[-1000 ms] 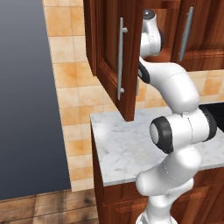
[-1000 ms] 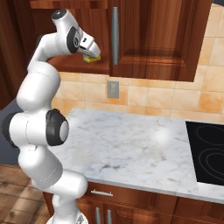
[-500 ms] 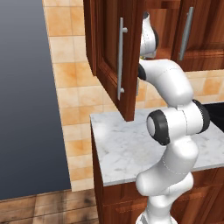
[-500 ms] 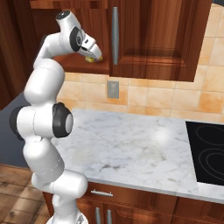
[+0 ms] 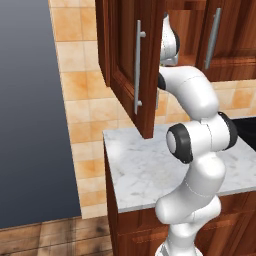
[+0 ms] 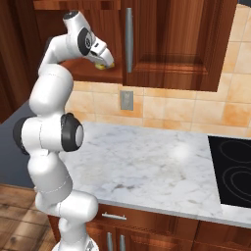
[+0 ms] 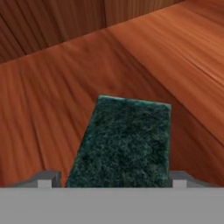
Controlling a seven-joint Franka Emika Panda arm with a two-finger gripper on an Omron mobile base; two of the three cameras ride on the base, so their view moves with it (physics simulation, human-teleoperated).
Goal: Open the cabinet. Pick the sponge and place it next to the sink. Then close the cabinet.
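You're at the pick step; the cabinet door stands open; the gripper sits at the sponge near the shelf's front edge, fingertips either side; whether it's clamped, I cannot tell; next, confirm grip, lift clear.

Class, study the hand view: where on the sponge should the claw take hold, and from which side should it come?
Grip the sponge across its two long edges, coming straight down onto its dark green top. It lies flat on the cabinet shelf, and a finger tip already stands outside each long edge, so the narrow width probably fits between them.
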